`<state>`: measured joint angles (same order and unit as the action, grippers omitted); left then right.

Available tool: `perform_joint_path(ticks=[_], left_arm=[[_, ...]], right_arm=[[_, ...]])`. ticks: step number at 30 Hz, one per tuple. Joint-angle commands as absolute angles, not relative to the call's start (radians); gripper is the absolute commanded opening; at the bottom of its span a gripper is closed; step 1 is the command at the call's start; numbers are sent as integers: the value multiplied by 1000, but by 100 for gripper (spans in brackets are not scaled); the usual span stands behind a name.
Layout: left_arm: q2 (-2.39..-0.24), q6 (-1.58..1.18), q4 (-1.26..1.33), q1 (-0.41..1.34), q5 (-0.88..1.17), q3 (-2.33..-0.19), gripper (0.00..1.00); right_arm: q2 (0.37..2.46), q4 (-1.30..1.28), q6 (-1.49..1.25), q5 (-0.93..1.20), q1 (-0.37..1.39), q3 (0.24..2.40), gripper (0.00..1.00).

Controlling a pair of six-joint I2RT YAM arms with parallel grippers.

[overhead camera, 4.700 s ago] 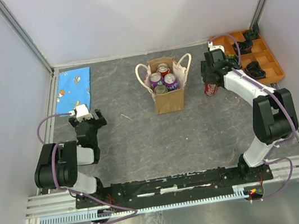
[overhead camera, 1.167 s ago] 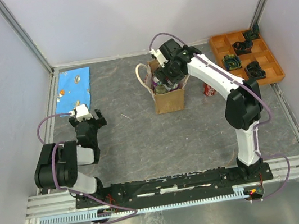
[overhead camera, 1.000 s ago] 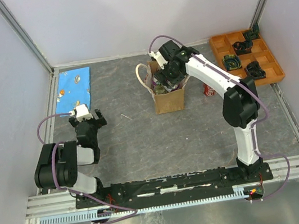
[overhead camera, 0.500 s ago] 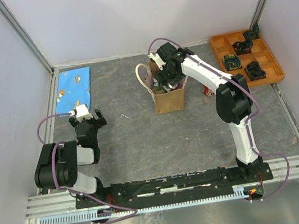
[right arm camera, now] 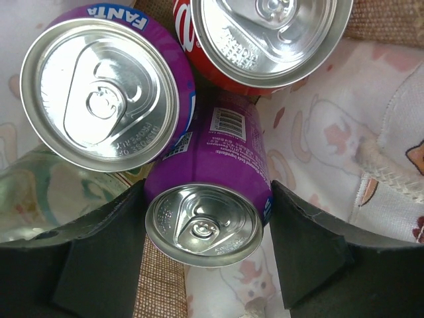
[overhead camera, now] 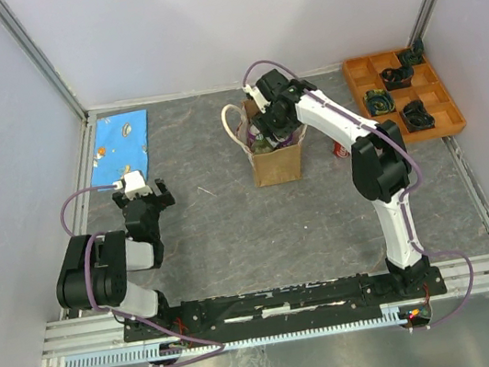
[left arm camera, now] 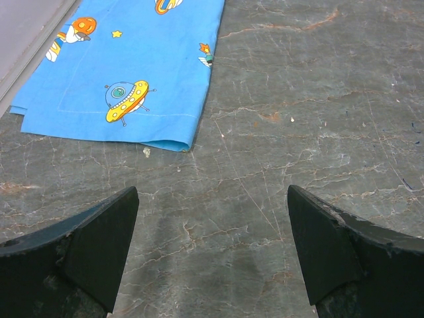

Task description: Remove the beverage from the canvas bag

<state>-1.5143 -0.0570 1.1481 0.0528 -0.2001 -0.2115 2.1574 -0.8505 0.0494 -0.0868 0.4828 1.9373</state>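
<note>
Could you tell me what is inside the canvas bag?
A Fanta can, a red can, a greenish item, a purple can straddled by the right gripper. Bottom covered, unseen.

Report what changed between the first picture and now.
The right gripper swung left from beside the orange tray to the canvas bag and lowered into its mouth. Its fingers now straddle a purple can there; whether they grip it is unclear. The left gripper, blue cloth, bag and tray stayed put.
</note>
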Motion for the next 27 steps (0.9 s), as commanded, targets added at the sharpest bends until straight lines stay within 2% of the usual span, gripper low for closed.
perform_joint_path(ticks=[1, 16, 27], left_arm=[[-1521, -15, 1189, 55, -203, -230, 99], [-1521, -15, 1189, 56, -203, -230, 99], [-1521, -15, 1189, 55, -203, -230, 99]], right_arm=[[2157, -796, 37, -135, 467, 1953, 0], [1906, -643, -3, -226, 468, 1957, 0], [1644, -492, -41, -229, 469, 1906, 0]])
